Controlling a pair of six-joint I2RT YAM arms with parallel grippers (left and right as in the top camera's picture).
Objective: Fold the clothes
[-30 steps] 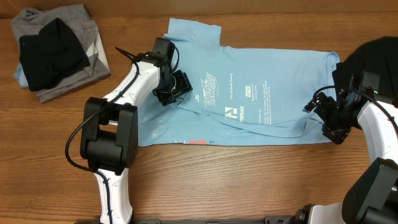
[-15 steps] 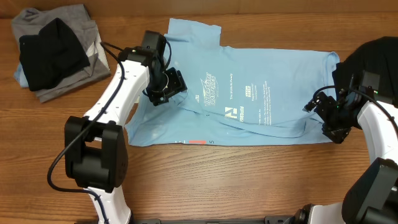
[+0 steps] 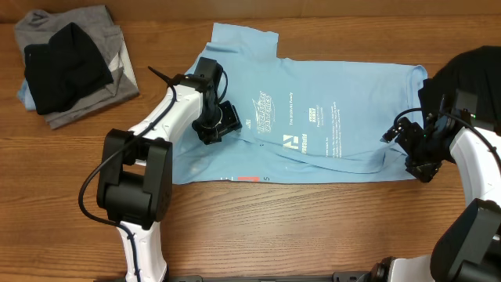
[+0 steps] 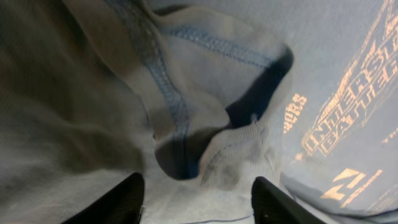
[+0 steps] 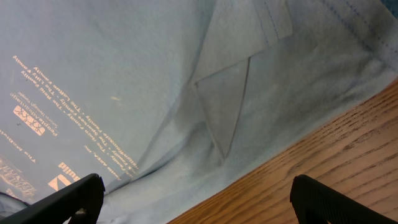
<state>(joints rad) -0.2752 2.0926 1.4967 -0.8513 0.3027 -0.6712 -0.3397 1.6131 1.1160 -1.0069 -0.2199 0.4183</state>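
Light blue T-shirt (image 3: 337, 117) spread across the middle of the wooden counter (image 3: 313, 227), mostly flat, one sleeve (image 3: 244, 41) jutting toward the far edge. White print (image 3: 290, 125) near the centre of the cloth, turned sideways in the overhead view; small pink-red mark (image 3: 247, 179) at the near hem. Shallow creases along the near side, running toward the right end. Left gripper (image 3: 217, 125) down on the left part of the shirt, just left of the print, right at the cloth. From the left wrist, two dark fingertips (image 4: 118, 202) partway apart, neither wide nor closed, with a rumpled ridge of cloth just ahead of them, a stitched seam (image 4: 168, 93) curving over it and a dark hollow (image 4: 255, 93) beside it. Nothing plainly pinched; cannot tell for certain whether any cloth sits caught between the tips. Right gripper (image 3: 416, 155) at the right end of the shirt, near its near corner, low over the fabric. From the right wrist, fingertips (image 5: 68, 196) spread as wide as possible, holding nothing, only the shirt's edge with a small turned-over flap (image 5: 227, 106) and bare wood below. Further out, at the far left corner of the counter, well apart from the blue shirt, a folded grey T-shirt (image 3: 47, 27) with a folded black one (image 3: 66, 66) on top.
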